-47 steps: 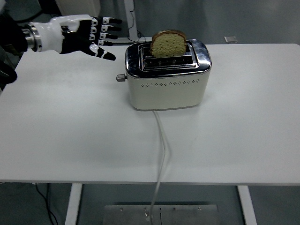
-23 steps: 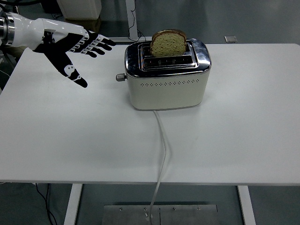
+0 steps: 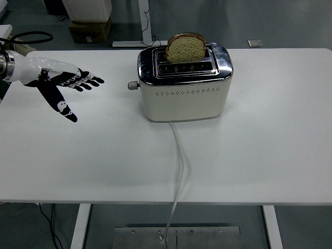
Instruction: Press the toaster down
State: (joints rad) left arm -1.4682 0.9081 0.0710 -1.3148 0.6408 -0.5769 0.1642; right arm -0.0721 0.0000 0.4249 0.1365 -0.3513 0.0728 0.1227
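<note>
Your left hand (image 3: 54, 85) has dropped back toward 9 o'clock, fingers splayed wide, holding nothing, well apart from the boxy cream toaster (image 3: 184, 85) with its glossy chrome top, coarse bread slice (image 3: 185, 49) standing upright in a slot.

One high head view looks forward and down over the white table (image 3: 270, 155) from its near edge.

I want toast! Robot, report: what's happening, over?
Left robot hand open, off to toaster's left. Toaster lever untouched, bread sticking up. Nothing between them.
</note>
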